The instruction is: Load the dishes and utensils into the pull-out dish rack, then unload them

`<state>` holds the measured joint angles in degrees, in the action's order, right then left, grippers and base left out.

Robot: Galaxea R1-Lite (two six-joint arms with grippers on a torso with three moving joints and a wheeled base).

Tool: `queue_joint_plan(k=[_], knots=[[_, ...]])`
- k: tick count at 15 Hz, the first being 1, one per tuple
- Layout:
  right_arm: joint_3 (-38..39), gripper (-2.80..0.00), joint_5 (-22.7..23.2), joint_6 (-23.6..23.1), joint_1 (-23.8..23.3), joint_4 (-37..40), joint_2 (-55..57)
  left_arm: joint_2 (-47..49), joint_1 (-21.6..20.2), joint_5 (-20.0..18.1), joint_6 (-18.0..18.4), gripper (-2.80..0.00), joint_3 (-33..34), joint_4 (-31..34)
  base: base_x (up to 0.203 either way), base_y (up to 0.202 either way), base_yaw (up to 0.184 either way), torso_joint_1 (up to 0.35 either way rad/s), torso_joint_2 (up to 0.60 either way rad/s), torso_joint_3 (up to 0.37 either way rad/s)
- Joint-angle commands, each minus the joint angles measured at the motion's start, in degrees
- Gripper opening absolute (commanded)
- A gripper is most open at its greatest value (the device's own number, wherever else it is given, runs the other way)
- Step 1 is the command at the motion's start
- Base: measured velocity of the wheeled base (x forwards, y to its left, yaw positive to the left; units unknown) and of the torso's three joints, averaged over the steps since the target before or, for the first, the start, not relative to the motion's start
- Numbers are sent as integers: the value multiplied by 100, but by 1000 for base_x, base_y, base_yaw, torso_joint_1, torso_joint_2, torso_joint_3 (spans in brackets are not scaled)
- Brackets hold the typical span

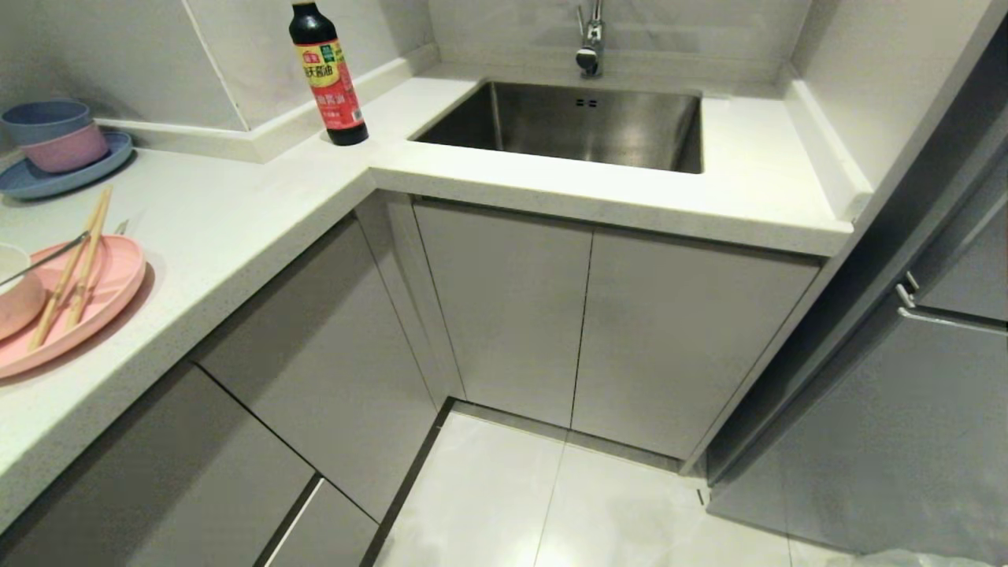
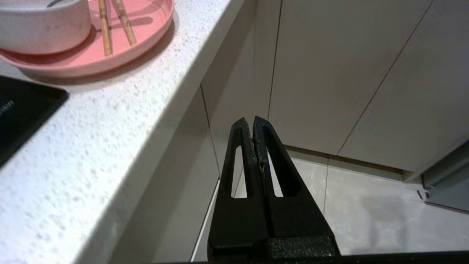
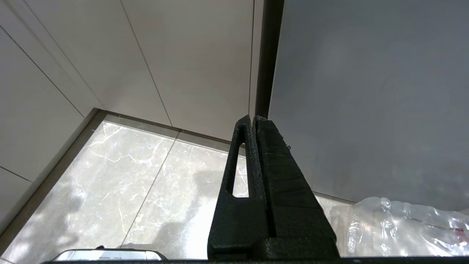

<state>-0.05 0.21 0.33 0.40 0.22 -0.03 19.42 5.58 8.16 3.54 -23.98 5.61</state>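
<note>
Countertop [image 2: 121, 121] holds pink plate [image 2: 146, 33], well beyond closed left claw [image 2: 253, 123].

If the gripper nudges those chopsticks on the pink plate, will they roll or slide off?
The chopsticks are slim wooden sticks lying loose across the pink plate, so a nudge would probably slide or roll them. The plate's raised rim might stop them. Their upper ends reach past the rim near the bowl, so a push there could tip them out. They look stiff and light.

Soy sauce btl [image 1: 327, 75] beside sink [image 1: 567, 122]
</note>
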Motion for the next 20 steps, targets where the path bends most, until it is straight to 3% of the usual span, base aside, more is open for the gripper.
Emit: queue_joint_plan(k=[1, 4, 7, 11, 20], knots=[[4, -280, -3, 2, 4, 4, 3, -833, -380, -394, 44, -280, 553, 34, 0, 0, 0, 0, 0, 0], [-4, -280, -3, 2, 4, -3, 2, -1893, -468, -706, 142, -280, 1235, 451, 0, 0, 0, 0, 0, 0], [-4, -280, 5, 2, 4, -4, 2, -1959, -493, -712, 8, -280, 2380, -293, 0, 0, 0, 0, 0, 0], [-4, -280, -3, 2, 4, 4, 3, -1942, -499, -729, -420, -280, 2407, -545, 0, 0, 0, 0, 0, 0], [-1, -280, 5, 2, 4, 2, -6, -1942, -505, -692, -469, -280, 2407, -552, 0, 0, 0, 0, 0, 0]])
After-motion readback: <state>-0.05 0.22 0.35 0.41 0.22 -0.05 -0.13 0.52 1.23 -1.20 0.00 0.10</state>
